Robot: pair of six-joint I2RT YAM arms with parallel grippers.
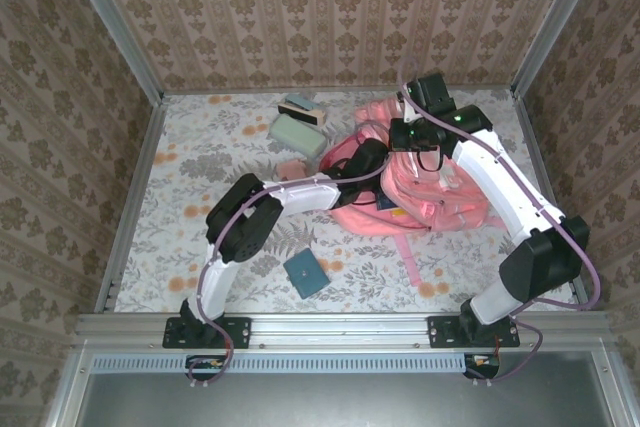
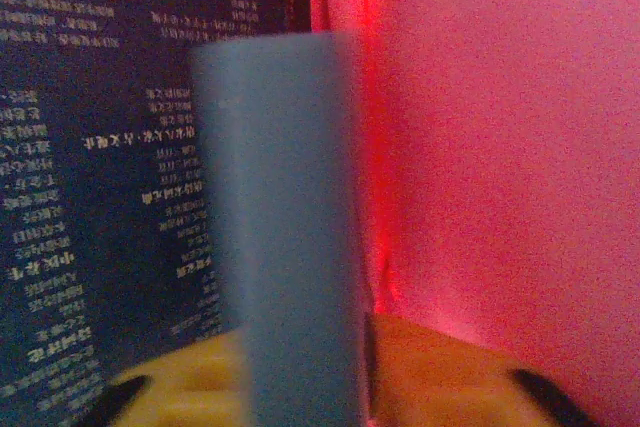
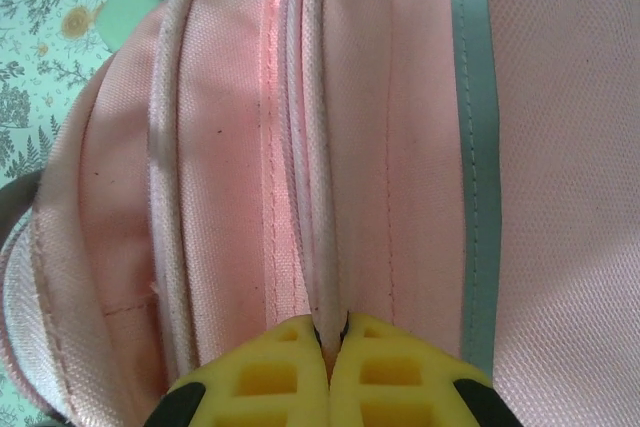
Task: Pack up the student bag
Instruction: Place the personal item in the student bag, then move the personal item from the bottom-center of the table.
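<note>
While right gripper clamps the student bag seam, left gripper straddles a blue book inside, grip unclear. Teal notebook lies unpacked, lower centre.

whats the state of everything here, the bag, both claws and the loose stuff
student bag: open, lying on the table
right claw: shut on the bag's edge seam
left claw: inside the bag, jaws either side of a pale blue item; grip unclear
dark blue book: inside the bag
teal notebook: flat on the table, unpacked
green box: on the table, unpacked
small pink box: on the table, unpacked
</note>
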